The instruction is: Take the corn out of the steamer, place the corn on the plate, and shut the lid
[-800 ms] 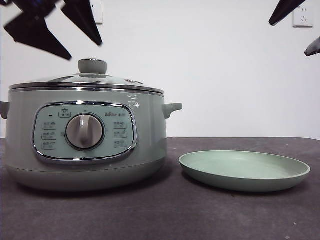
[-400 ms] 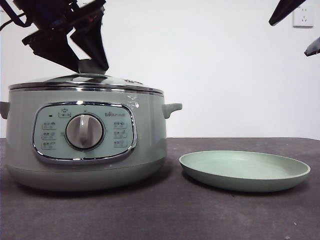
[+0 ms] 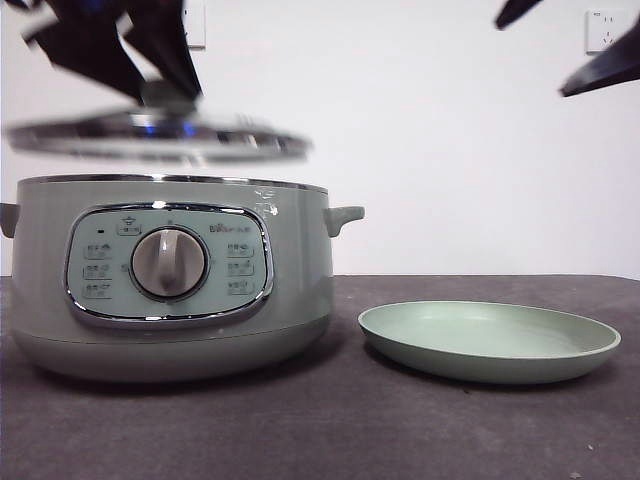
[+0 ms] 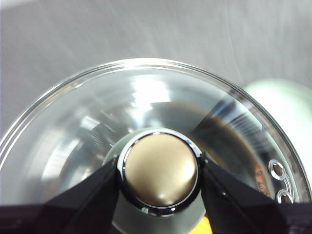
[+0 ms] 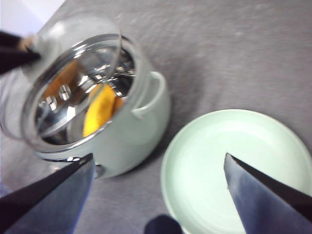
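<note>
Front view: 1 steamer (image 3: 170,275) stands on the dark tabletop (image 3: 330,430), with 1 plate (image 3: 489,341) just beside it, bare. 1 lid (image 3: 160,138) hangs blurred in the air above the steamer's rim, apart from it, with a dark pincer clamped at its knob. 2 black tips of the other arm show at the top corner over the plate.

Left wrist view: the left pincer (image 4: 159,171) has its 2 jaws closed against either side of the lid's knob (image 4: 160,168), holding the glass lid level.

Right wrist view: the right pincer (image 5: 158,187) is spread wide and holds nothing, high above the plate (image 5: 243,161). 1 corn (image 5: 99,109) lies inside the uncovered steamer (image 5: 126,129), partly behind the raised lid (image 5: 63,83).
</note>
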You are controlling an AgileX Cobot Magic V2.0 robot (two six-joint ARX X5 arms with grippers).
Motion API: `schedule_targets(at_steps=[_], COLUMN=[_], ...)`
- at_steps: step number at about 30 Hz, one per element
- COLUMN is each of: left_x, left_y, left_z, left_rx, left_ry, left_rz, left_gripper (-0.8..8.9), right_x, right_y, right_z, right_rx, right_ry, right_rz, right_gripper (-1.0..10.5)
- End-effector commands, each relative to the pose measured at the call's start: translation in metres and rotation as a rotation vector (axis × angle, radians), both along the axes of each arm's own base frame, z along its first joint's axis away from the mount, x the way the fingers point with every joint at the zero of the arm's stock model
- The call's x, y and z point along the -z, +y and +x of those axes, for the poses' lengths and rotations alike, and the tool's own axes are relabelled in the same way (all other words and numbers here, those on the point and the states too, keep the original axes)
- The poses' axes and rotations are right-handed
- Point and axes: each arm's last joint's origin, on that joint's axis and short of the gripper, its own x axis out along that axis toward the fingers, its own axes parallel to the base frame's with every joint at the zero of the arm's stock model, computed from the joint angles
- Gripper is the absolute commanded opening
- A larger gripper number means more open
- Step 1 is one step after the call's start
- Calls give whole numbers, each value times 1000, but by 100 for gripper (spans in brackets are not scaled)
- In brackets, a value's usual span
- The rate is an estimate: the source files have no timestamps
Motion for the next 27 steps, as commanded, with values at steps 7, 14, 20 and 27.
schedule_targets(at_steps=[7,14,20,27], left_x=[-72,-84,-84,-79], left_y=[47,72,85,88], left_z=[-88,-136,-160,-167], left_rx=[-232,-351,-392,-404], left_ry=[-327,-409,-427,-391], left_rz=[-22,-16,14,48], left_gripper=[-9,-9,-9,-9], right_x=[-23,-39,-38,-7], right_y=[87,164,215,263], right_z=[49,76,93,107], right_rx=[-262,-351,-404,-397], right_ry=[95,81,72,30], right_rz=[-39,-224,-330,-478], right_gripper=[437,437,436,436])
